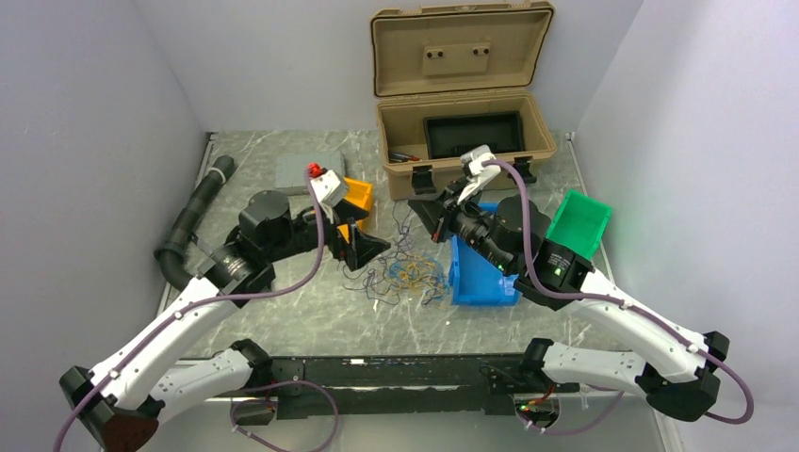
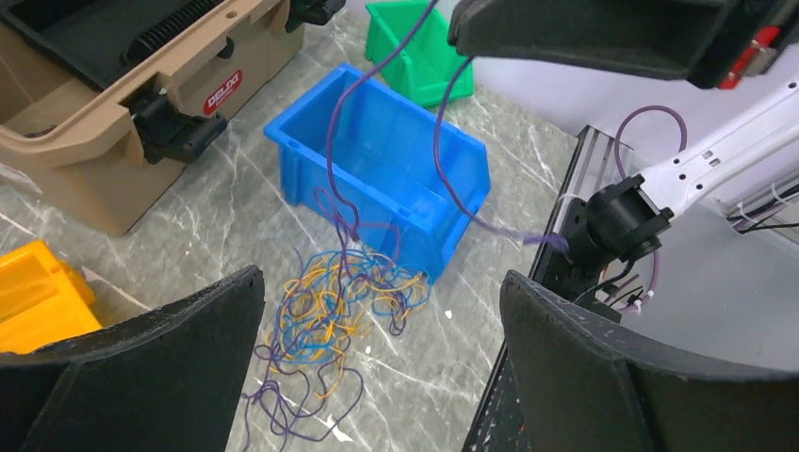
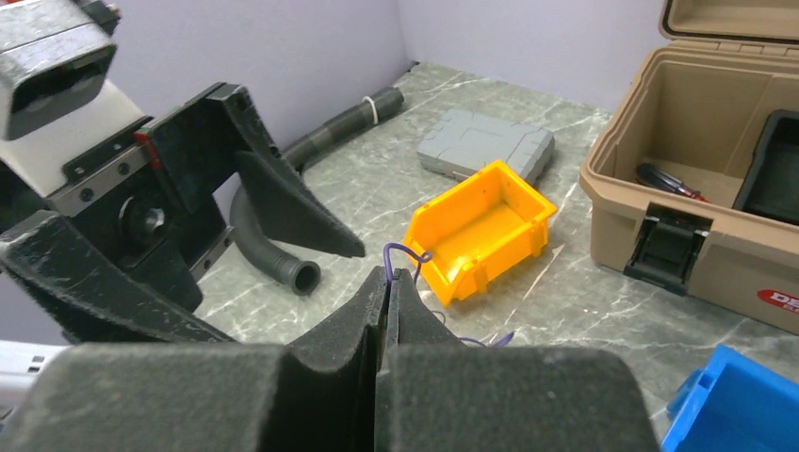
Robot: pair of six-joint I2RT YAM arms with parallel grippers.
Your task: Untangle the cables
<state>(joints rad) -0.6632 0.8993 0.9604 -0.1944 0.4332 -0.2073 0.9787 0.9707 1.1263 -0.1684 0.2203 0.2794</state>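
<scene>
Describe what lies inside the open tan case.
The tan case holds a black tray and, left of it, a red-handled tool. Whatever lies under the tray is covered.

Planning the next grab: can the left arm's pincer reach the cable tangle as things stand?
Probably yes: the left pincer hangs open facing the cables, nothing between; the right pincer holds strands up.
</scene>
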